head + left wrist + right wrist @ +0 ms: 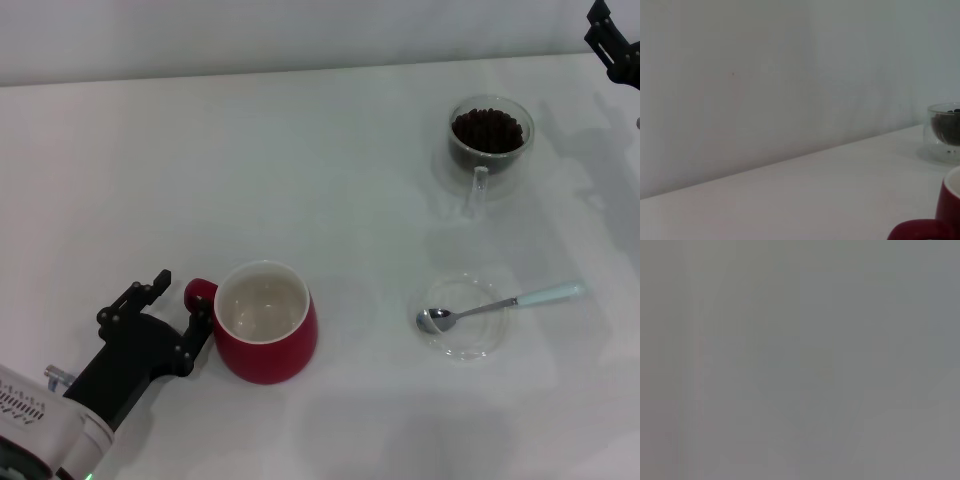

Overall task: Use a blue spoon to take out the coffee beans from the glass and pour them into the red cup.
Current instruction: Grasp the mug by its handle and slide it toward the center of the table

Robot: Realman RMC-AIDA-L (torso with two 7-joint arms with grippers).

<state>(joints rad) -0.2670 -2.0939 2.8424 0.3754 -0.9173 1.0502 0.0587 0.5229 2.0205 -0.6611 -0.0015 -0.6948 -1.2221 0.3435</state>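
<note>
A: Head camera?
B: High, looking forward and down on the white bench (330,180), taking in the red cup (265,322) and the glass (489,137) together.

A: Left wrist camera?
B: Low, near bench level, facing the back wall; the red cup (946,212) close by, the glass (944,131) farther off. Both are shared with the head view.

A: Right wrist camera?
B: A featureless grey field only.

We see left arm (40,415): white casing, dark lettering, green glow at its lower edge | left gripper (180,300): matte black, angular linkage fingers | right gripper (615,40): black, only partly visible
</note>
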